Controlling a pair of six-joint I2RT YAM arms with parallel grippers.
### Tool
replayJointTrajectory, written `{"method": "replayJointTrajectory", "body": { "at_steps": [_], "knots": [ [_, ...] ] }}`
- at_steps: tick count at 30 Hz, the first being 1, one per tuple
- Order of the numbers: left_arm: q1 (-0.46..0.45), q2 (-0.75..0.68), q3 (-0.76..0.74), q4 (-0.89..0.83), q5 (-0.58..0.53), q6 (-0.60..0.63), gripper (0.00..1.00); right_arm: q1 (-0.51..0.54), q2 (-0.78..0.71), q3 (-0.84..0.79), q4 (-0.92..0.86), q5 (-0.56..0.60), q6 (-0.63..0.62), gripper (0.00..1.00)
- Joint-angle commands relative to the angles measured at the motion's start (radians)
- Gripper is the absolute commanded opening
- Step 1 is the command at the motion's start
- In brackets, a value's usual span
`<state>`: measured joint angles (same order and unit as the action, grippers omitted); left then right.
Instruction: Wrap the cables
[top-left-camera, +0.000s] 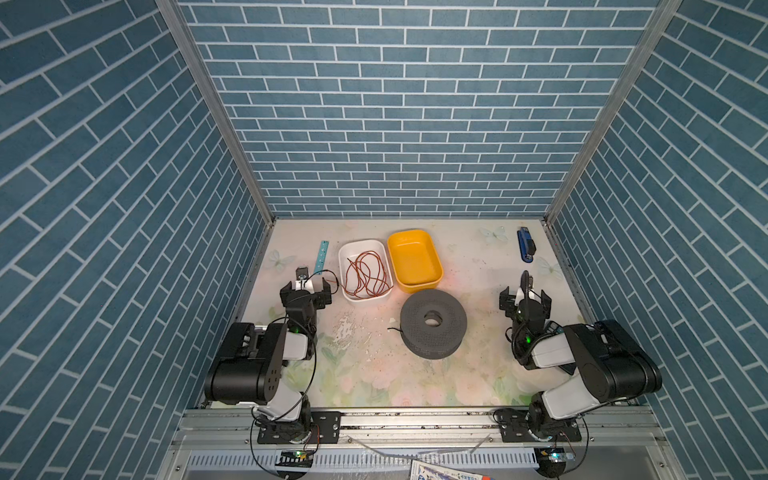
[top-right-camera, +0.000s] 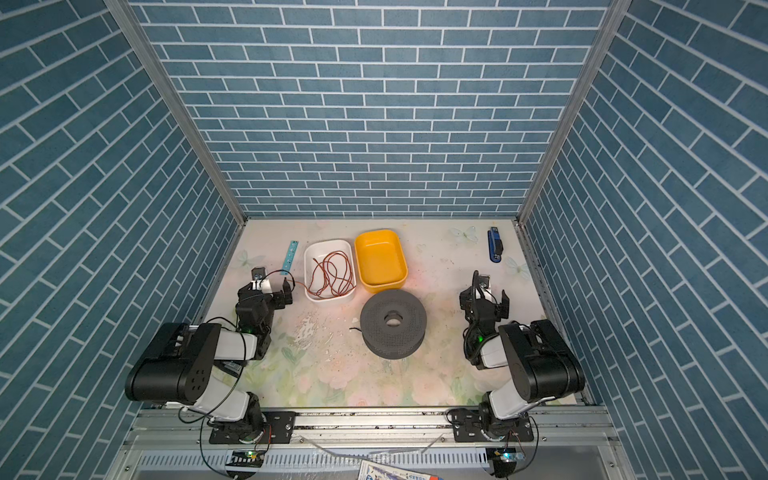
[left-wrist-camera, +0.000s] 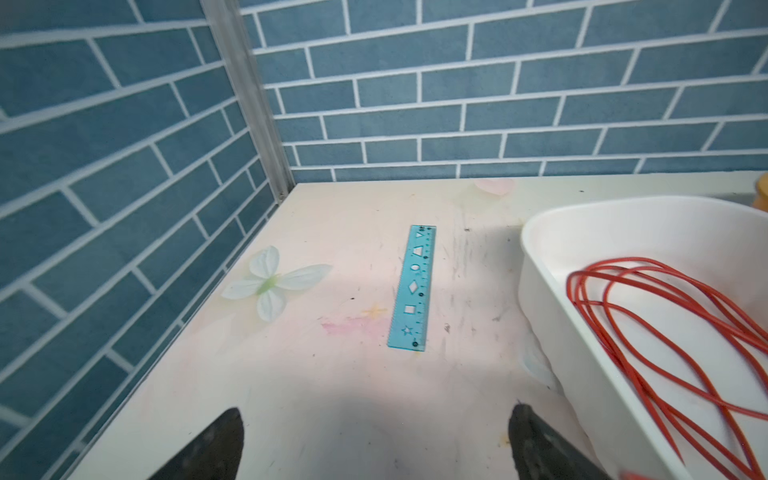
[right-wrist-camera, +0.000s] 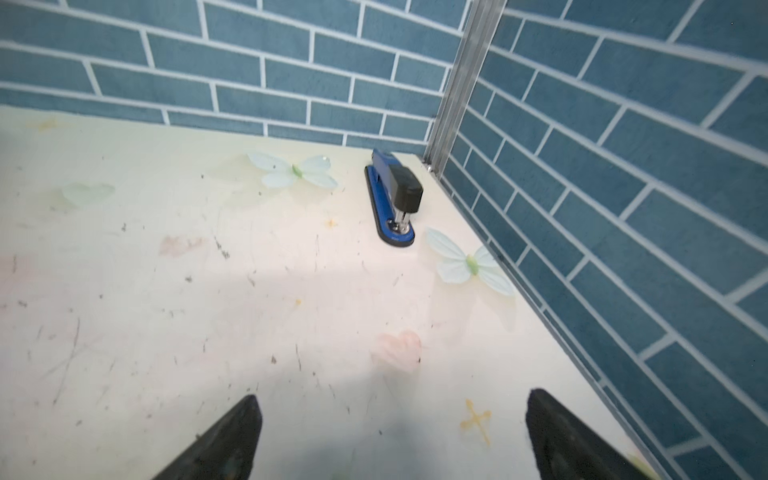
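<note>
Four fingers (left-wrist-camera: 216, 444) (right-wrist-camera: 224, 444) spread, cable end (top-left-camera: 394, 329) at spool (top-left-camera: 451, 328)

Blue brick-pattern walls (top-left-camera: 407, 124) stand at 9, 12 and 3 o'clock around a pale floral table (top-left-camera: 478, 374); aluminium posts (top-left-camera: 218, 112) mark both far corners.

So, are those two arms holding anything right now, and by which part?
Nothing. The left jaws and right jaws both stand wide open, empty; the red wire lies in the white tub.
</note>
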<state>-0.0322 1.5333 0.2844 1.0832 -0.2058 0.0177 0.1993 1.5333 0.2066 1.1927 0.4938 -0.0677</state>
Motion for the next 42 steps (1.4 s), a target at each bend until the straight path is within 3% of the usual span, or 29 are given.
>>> {"method": "replayJointTrajectory", "body": {
  "at_steps": [1,7,9,11,12,13,14,17,21,23,25,28,32,35,37,39,42],
  "knots": [
    [0.003,-0.008,-0.019,-0.003,-0.065,-0.024,1.00,-0.016,-0.019,-0.008,0.090,0.024,-0.004,0.99],
    [0.007,0.014,-0.098,0.168,-0.071,-0.032,1.00,-0.025,-0.028,-0.005,0.071,0.008,0.006,0.99],
    [0.008,0.026,-0.116,0.214,-0.061,-0.027,1.00,-0.032,-0.037,0.028,-0.023,-0.088,-0.012,0.99],
    [0.006,0.054,-0.161,0.324,-0.035,-0.024,1.00,-0.088,-0.069,0.104,-0.231,-0.244,0.015,0.99],
    [0.005,0.043,-0.159,0.311,-0.031,-0.019,1.00,-0.148,-0.075,0.134,-0.305,-0.393,0.044,0.99],
    [0.005,0.051,-0.162,0.325,-0.030,-0.019,1.00,-0.229,-0.047,0.162,-0.339,-0.622,0.056,0.99],
    [0.005,0.051,-0.159,0.323,-0.031,-0.017,1.00,-0.290,0.024,0.174,-0.261,-0.782,0.084,0.98],
    [0.005,0.052,-0.156,0.324,-0.033,-0.019,1.00,-0.342,0.019,0.119,-0.174,-0.685,0.181,0.99],
    [0.019,0.056,-0.148,0.316,-0.034,-0.032,1.00,-0.336,0.003,0.018,-0.019,-0.461,0.238,0.99],
    [0.042,0.025,-0.119,0.219,-0.030,-0.063,1.00,-0.335,0.026,-0.006,0.057,-0.464,0.238,0.99],
    [0.035,0.005,-0.089,0.137,-0.044,-0.058,1.00,-0.330,0.010,0.000,0.024,-0.461,0.232,0.99],
    [0.031,0.005,-0.086,0.133,-0.052,-0.051,1.00,-0.330,0.016,-0.002,0.034,-0.472,0.229,0.99],
    [0.003,0.056,-0.156,0.320,-0.032,-0.015,1.00,-0.330,0.003,0.081,-0.134,-0.535,0.208,0.99],
    [-0.049,0.043,-0.157,0.319,-0.033,0.051,1.00,-0.314,0.009,0.167,-0.287,-0.653,0.140,0.99],
    [-0.049,0.049,-0.158,0.324,0.011,0.068,1.00,-0.302,0.009,0.177,-0.305,-0.661,0.123,0.99],
    [-0.046,0.047,-0.161,0.325,-0.049,0.039,1.00,-0.302,0.009,0.177,-0.303,-0.659,0.124,0.99],
    [-0.034,0.051,-0.156,0.324,-0.041,0.029,1.00,-0.302,0.007,0.177,-0.305,-0.658,0.124,0.99]
  ]
}}
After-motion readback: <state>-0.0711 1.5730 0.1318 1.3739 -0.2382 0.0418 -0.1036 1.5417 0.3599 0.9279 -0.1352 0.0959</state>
